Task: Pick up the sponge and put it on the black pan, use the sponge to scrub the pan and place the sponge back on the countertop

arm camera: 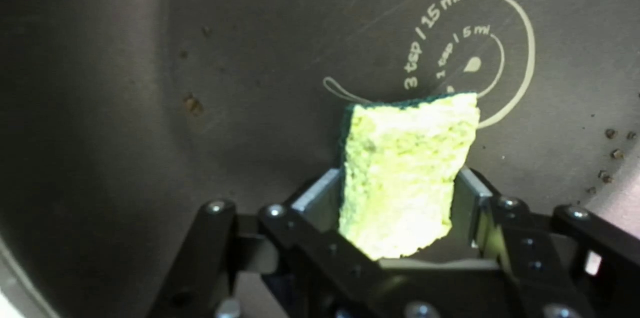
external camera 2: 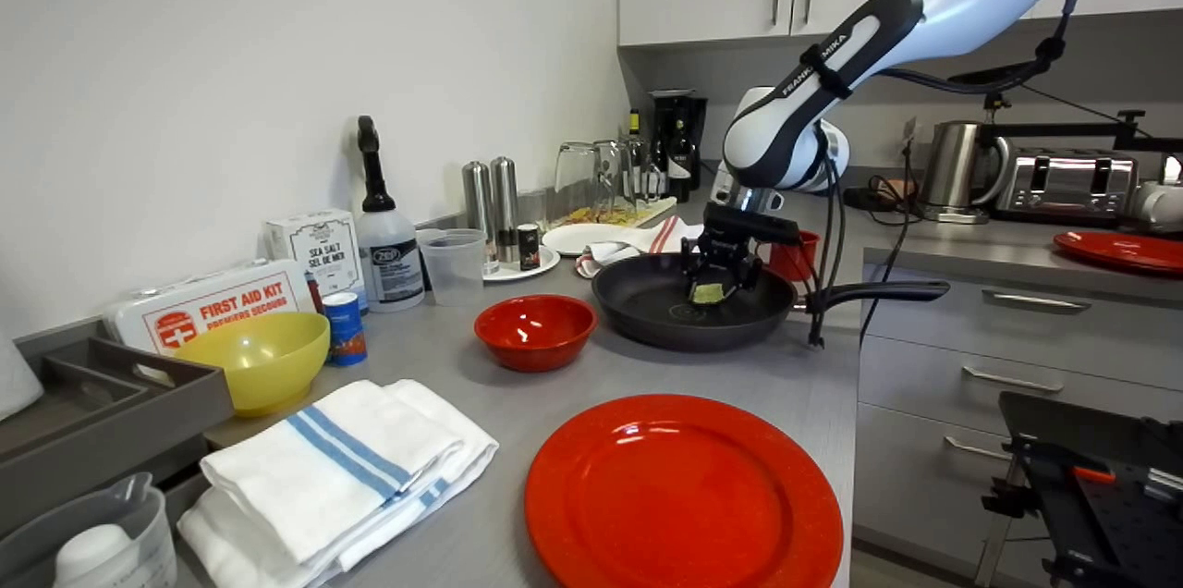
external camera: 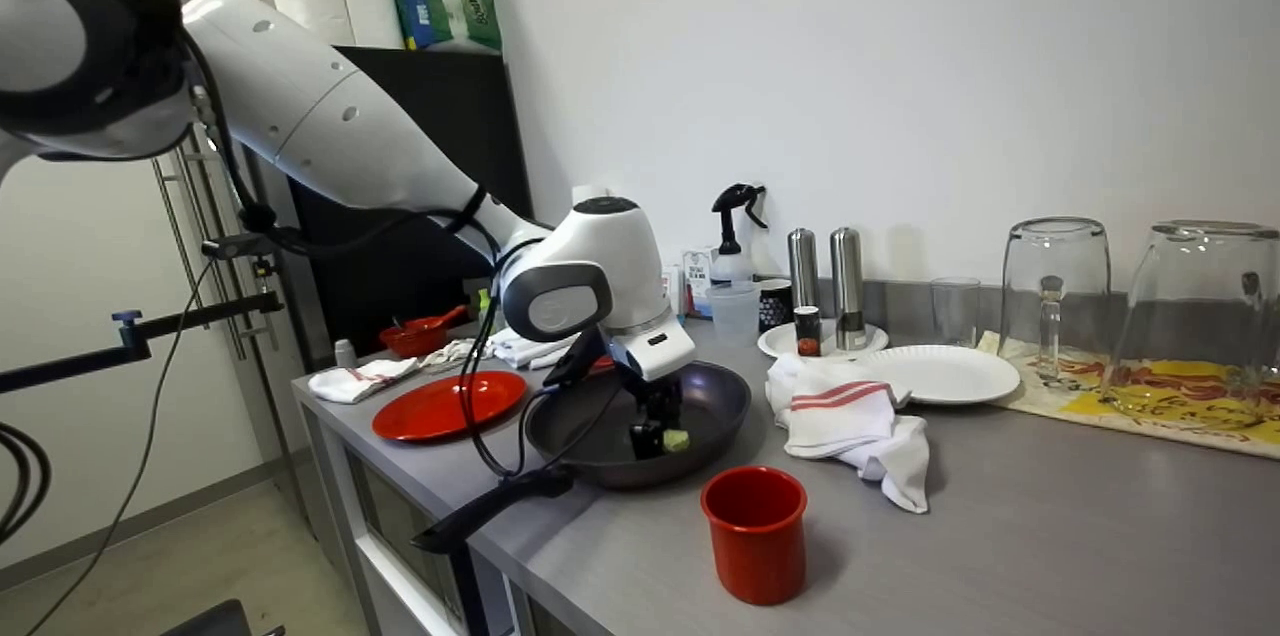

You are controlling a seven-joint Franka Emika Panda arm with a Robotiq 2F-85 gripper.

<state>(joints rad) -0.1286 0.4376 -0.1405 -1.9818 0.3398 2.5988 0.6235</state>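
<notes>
The sponge is yellow-green with a dark green scrub layer on one side. It shows in the wrist view (arm camera: pixel 412 133) and, small, in both exterior views (external camera: pixel 677 440) (external camera 2: pixel 708 294). My gripper (arm camera: pixel 400 183) points down inside the black pan and is shut on the sponge, with a finger pad on either side. The sponge is at or just above the pan floor; contact is hard to tell. The black pan (external camera 2: pixel 638 297) sits on the grey countertop (external camera: pixel 1020 536). Brown specks and printed measuring marks show on its floor in the wrist view (arm camera: pixel 260 53).
The pan handle (external camera: pixel 490 511) sticks out past the counter edge. A red cup (external camera: pixel 755 541) and a white towel (external camera: pixel 845 416) stand close to the pan. A red bowl (external camera 2: pixel 536 334) and a red plate (external camera 2: pixel 684 496) lie on its other side. Cables hang from the arm beside the pan.
</notes>
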